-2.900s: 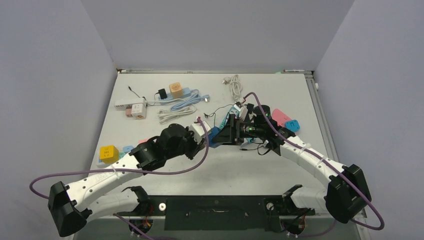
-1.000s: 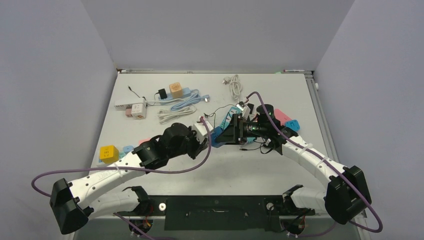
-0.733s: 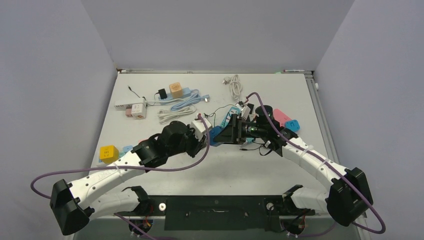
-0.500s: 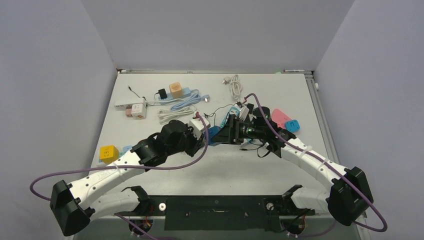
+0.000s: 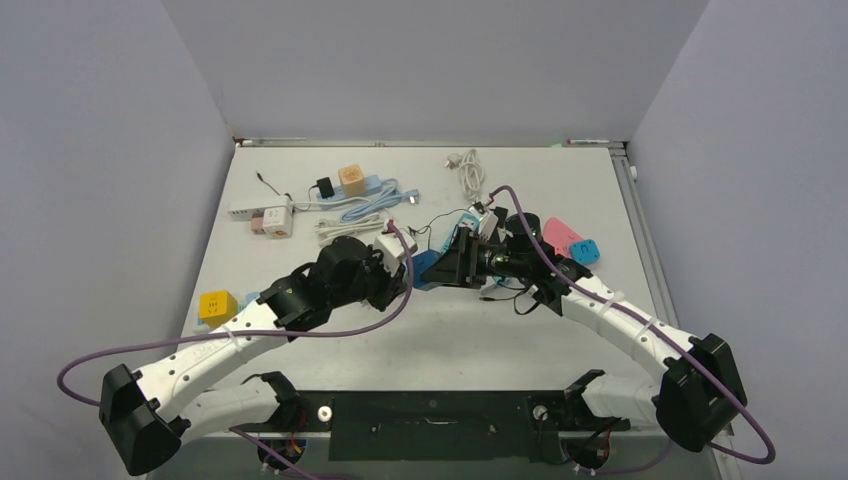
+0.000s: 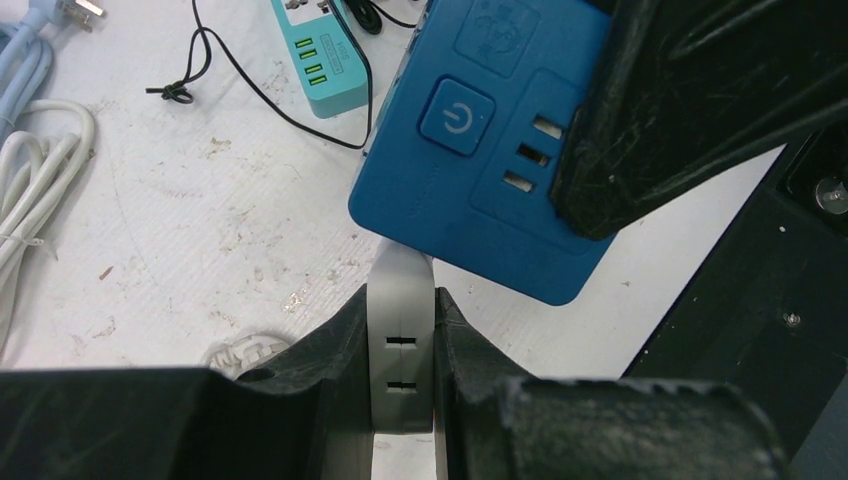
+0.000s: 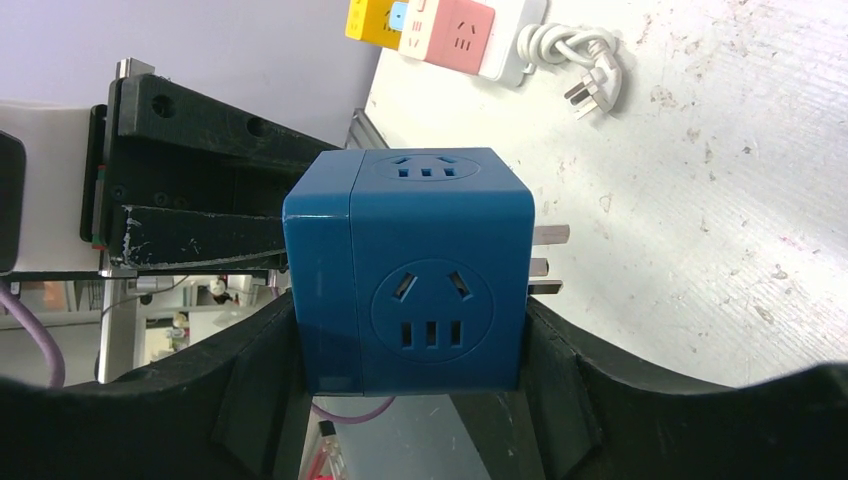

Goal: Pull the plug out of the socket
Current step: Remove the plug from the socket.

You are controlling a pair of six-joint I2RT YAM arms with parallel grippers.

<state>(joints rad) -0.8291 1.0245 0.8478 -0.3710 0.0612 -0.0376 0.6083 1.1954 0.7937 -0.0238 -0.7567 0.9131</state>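
Table, white and scuffed, littered over its far half with power strips, adapter cubes and coiled cords. Left arm and right arm bent in from the near corners, wrists nose to nose just past the middle of the table. Between them, blue cube socket, lifted off the surface and clamped from both sides in the right gripper, with the round socket face toward that wrist's camera and the power-button face toward the left wrist's. Flat white plug pinched edge-on in the left gripper, fingers pressed tight against its two broad sides, far end butting the lower edge of the cube. Touching there, it seems, but seated or already free: cannot tell from either wrist view. Beyond the cube, teal power strip flat on the table, with thin black cable looping beside it. White cord coiled at the left edge of the left wrist view. Smallest, metal prongs jutting from the cube's right side, over bare tabletop.
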